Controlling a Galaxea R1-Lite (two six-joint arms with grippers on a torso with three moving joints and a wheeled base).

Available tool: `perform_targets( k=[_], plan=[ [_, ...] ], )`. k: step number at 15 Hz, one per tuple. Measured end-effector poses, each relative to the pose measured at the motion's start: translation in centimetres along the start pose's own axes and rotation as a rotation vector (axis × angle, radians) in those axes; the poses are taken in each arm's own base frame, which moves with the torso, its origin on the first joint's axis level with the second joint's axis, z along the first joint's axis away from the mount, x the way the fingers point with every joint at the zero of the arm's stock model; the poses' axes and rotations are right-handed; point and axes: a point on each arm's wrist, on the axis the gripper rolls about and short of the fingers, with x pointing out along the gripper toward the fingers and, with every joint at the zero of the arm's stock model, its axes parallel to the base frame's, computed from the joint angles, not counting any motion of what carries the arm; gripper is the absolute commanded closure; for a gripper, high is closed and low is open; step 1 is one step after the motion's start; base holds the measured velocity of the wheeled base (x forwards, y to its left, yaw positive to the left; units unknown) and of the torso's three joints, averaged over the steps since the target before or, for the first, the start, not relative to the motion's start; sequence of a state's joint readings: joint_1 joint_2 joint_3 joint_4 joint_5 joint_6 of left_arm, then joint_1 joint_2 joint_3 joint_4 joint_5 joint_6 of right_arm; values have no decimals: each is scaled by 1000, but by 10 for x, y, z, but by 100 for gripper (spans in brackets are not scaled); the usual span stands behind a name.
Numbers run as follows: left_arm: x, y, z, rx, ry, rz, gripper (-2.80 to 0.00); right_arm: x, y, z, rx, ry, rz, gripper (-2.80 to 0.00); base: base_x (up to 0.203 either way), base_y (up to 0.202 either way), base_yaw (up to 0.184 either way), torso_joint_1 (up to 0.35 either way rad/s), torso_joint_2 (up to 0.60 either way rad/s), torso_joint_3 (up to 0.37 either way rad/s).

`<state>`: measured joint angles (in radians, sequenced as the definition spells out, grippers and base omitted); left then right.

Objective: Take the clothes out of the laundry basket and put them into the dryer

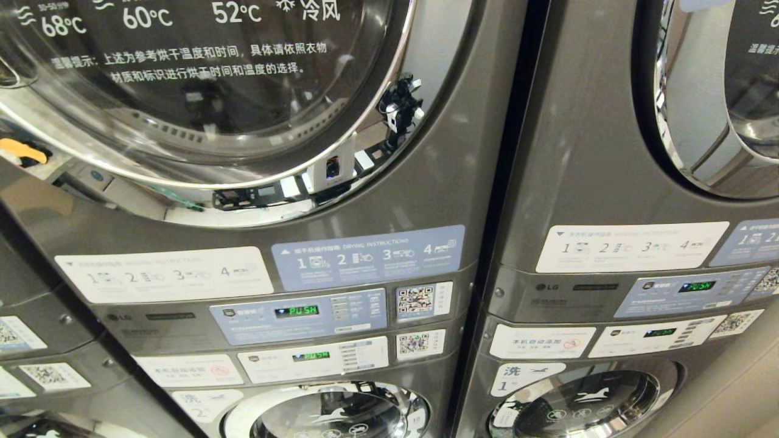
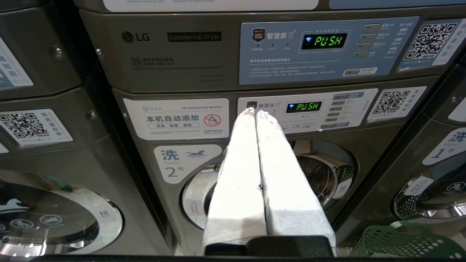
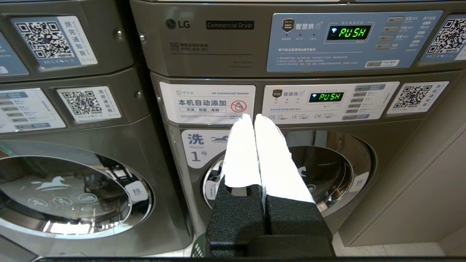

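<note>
Laundry basket upright, rim partly visible

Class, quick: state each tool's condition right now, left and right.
Left tool: closed, holding nothing.
Right tool: closed, holding nothing.

Two stacked machines side by side: each dryer door sits up top, the control panels in the middle, the washer door underneath. The laundry basket is down low in front of washer 1
</note>
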<state>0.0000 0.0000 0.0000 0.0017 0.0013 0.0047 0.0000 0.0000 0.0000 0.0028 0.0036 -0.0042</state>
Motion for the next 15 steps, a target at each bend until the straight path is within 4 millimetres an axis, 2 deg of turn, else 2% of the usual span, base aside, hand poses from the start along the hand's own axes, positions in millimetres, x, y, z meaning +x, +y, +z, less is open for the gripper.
perform_targets(
  k=[15],
  plan=[
    [0, 0, 0, 0, 0, 0, 0, 0, 0, 0, 0, 0, 0, 0, 0, 0, 0, 0, 0, 0]
  ],
)
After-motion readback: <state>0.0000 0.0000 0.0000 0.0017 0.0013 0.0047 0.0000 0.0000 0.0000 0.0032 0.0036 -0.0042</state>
